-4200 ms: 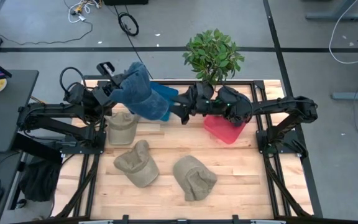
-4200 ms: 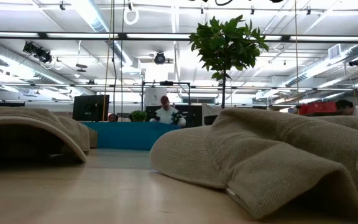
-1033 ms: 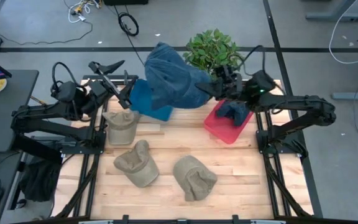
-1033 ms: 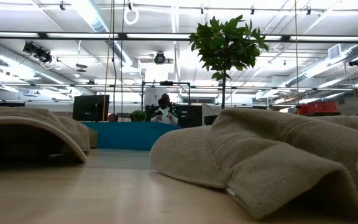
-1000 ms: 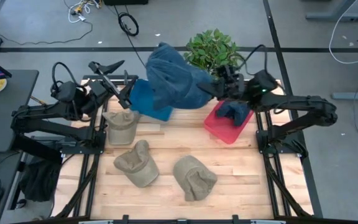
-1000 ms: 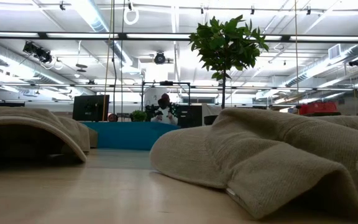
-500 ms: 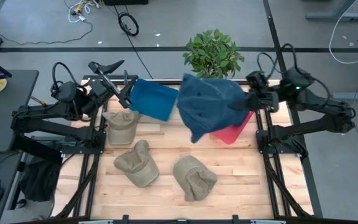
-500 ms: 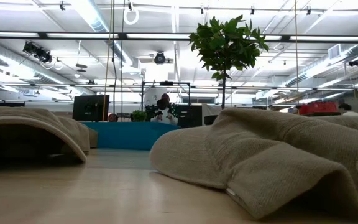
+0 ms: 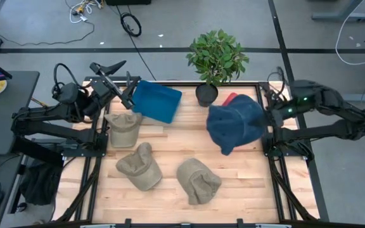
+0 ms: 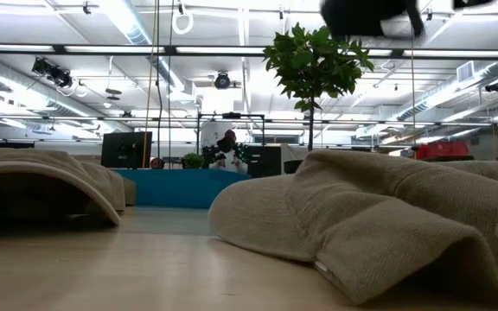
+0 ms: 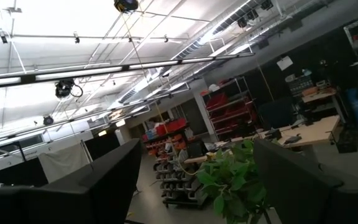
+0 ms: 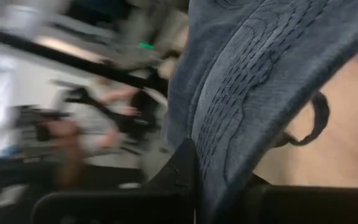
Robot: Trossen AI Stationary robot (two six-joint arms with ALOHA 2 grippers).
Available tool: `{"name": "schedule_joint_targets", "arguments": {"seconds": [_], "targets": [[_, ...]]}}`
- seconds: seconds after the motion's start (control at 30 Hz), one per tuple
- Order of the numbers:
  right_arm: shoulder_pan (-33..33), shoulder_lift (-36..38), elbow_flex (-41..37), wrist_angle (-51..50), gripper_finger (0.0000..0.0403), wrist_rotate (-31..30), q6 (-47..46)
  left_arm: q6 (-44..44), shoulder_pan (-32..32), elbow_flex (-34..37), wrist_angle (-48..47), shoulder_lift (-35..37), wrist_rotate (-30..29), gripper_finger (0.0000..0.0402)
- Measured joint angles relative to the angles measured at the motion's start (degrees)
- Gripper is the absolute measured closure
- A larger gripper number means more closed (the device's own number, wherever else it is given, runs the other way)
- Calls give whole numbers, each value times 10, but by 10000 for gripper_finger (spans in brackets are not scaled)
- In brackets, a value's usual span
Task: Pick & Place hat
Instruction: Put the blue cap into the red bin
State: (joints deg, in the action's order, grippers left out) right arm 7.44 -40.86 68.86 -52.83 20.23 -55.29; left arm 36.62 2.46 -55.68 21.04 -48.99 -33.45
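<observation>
A blue denim hat (image 9: pixel 235 125) hangs in the air over a red tray (image 9: pixel 229 99) at the table's right, and only a corner of the tray shows. My right gripper (image 9: pixel 267 115) is shut on the hat at its right side; the right wrist view is partly filled by the hat (image 12: pixel 253 68). My left gripper (image 9: pixel 127 83) stands open and raised at the far left, beside a blue tray (image 9: pixel 157 101), with nothing between its fingers (image 11: pixel 104 183). My right gripper pinches a stitched part of the blue hat, its brim by the rows of stitching (image 12: pixel 213 152), between its two fingers. The fingers come about level from the table's right side. The hat is lifted clear and spreads away from the gripper toward the table's middle.
Three tan hats lie on the wooden table: one by the left arm (image 9: pixel 124 126), one near the middle (image 9: pixel 139 166), one toward the near edge (image 9: pixel 198 180). A potted plant (image 9: pixel 217 57) stands at the far edge between the trays.
My right gripper has swung the blue hat from beside the blue tray and the plant toward the table's right edge and a little toward the near edge. The hat stays lifted clear and now hangs over the red tray.
</observation>
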Motion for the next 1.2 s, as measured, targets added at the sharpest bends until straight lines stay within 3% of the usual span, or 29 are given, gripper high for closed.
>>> {"name": "schedule_joint_targets", "arguments": {"seconds": [0.13,0.3,0.43,0.73,0.97,1.2], "targets": [[0,-4,0,-109,396,-28,23,0,0,0,0,-1,0,86],[0,-32,0,-179,396,-31,69,-18,0,0,0,-1,0,86],[1,-71,0,-226,396,-69,124,-27,0,0,0,-1,0,86],[40,-156,0,-268,397,-126,260,-30,0,0,0,-1,0,86],[72,-168,2,-279,397,-169,320,-30,0,0,-4,-1,0,86],[92,-177,82,-282,397,-217,386,-30,0,0,-4,-1,0,86]]}}
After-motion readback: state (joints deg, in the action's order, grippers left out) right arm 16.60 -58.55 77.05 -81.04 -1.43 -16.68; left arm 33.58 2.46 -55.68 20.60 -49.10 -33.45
